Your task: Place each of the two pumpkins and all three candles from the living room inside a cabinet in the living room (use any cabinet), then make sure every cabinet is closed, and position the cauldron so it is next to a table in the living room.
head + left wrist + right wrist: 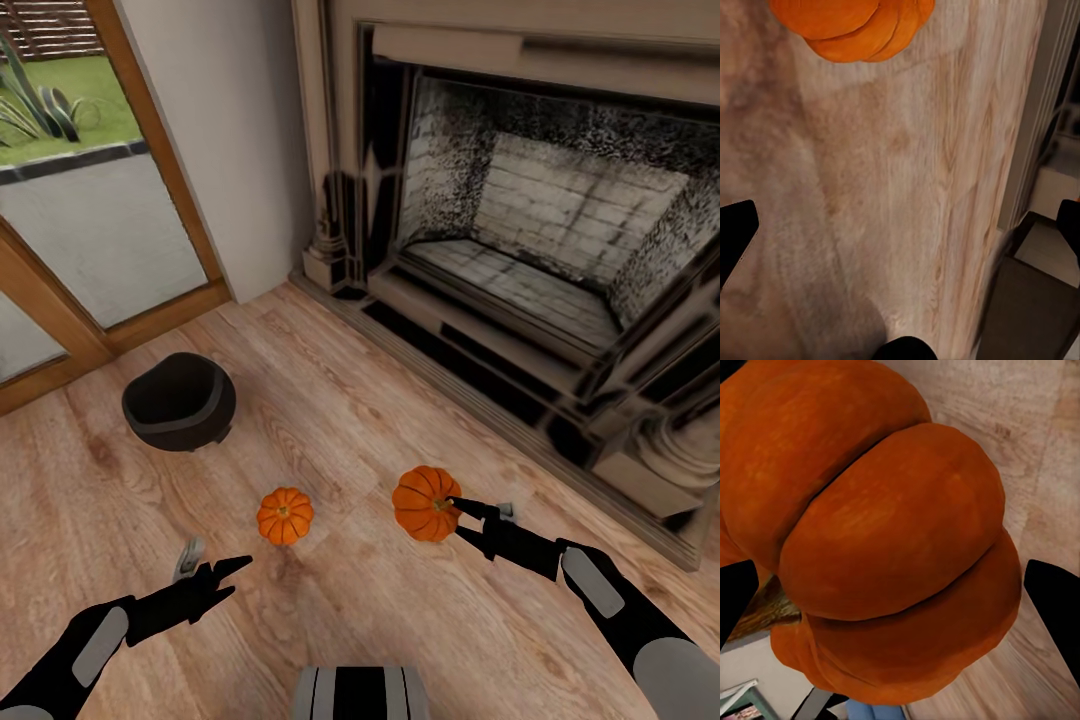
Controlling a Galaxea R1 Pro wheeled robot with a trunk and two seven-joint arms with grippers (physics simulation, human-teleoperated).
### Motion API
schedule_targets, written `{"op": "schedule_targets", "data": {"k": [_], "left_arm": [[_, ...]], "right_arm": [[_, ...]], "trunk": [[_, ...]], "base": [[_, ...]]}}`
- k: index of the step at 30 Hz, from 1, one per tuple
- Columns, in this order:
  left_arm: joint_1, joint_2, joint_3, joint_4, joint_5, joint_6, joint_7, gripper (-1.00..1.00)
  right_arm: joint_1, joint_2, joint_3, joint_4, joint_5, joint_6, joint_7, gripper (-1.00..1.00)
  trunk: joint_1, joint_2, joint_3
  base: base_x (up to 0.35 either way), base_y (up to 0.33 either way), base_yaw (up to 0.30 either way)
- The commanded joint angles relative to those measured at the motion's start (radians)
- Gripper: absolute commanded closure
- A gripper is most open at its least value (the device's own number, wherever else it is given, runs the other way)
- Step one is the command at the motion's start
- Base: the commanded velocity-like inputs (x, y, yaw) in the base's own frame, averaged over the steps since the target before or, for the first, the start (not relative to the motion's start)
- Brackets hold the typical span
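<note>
Two orange pumpkins show in the head view. One pumpkin (285, 515) sits on the wooden floor just ahead of my left gripper (218, 563), which is open and empty; that pumpkin's edge (851, 26) shows beyond the spread fingers. The other pumpkin (425, 503) is tilted with its stem sideways, and my right gripper (472, 510) is shut on it. Seen close up, this pumpkin (885, 532) fills the space between the two fingers. The black cauldron (178, 400) stands on the floor to the left, near the glass door. Candles, cabinet and table are out of view.
A stone fireplace (530, 230) with a raised hearth runs along the right and back. A wood-framed glass door (90, 230) is at the left, with a white wall corner (230, 150) between the two. My base (360, 695) shows at the bottom edge.
</note>
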Motion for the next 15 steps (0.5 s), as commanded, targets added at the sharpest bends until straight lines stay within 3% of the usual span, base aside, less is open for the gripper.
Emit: {"op": "schedule_targets", "data": {"k": [1,15], "left_arm": [[0.0,0.0,0.002,0.0,0.002,0.006,-0.001,-1.0],[0.0,0.001,0.001,0.0,0.001,0.006,0.0,-1.0]], "right_arm": [[-0.001,-0.001,0.003,0.0,-0.008,0.004,-0.001,1.0],[-0.001,-0.001,0.003,0.0,-0.008,0.004,-0.001,1.0]], "trunk": [[0.0,0.0,-0.001],[0.0,0.0,-0.001]], "base": [[0.22,0.086,0.0],[0.135,0.048,0.0]]}}
